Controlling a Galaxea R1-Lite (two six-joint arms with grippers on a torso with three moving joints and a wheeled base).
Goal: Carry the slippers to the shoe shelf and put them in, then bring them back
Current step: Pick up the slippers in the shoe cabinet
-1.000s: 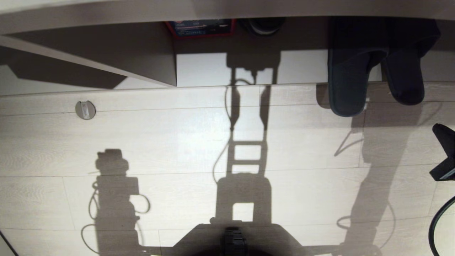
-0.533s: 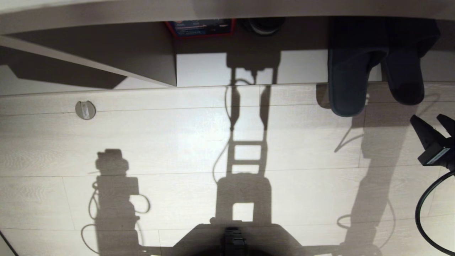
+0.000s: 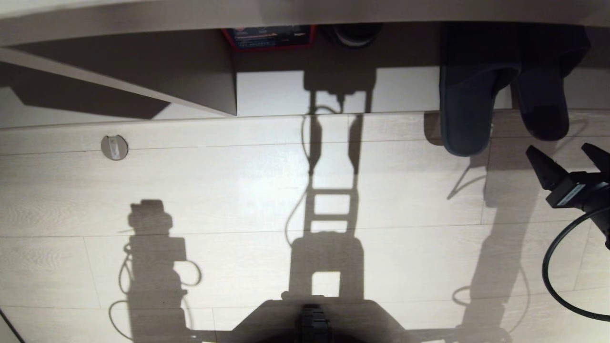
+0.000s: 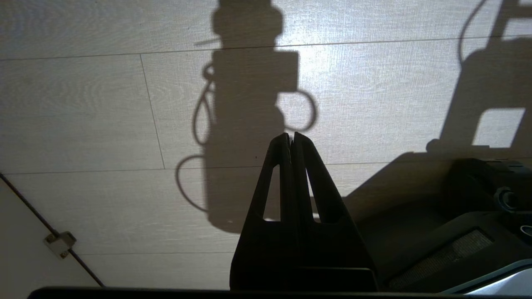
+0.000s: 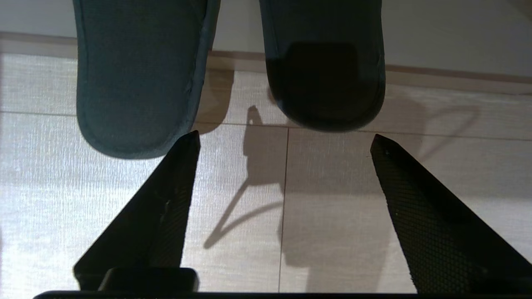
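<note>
While slippers (image 3: pixel 500 95) sit in shoe shelf (image 3: pixel 286 93): retrieval step.
My right gripper (image 3: pixel 567 159): open, empty.
Next: straddle nearer heel, close.

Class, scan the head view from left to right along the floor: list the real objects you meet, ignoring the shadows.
Round floor fitting → left slipper of the pair → right slipper → right claw, open.

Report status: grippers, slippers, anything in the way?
Right gripper open, short of the slippers. Left gripper shut, parked. Slippers' toes in shoe shelf, heels over floor. Path clear.
</note>
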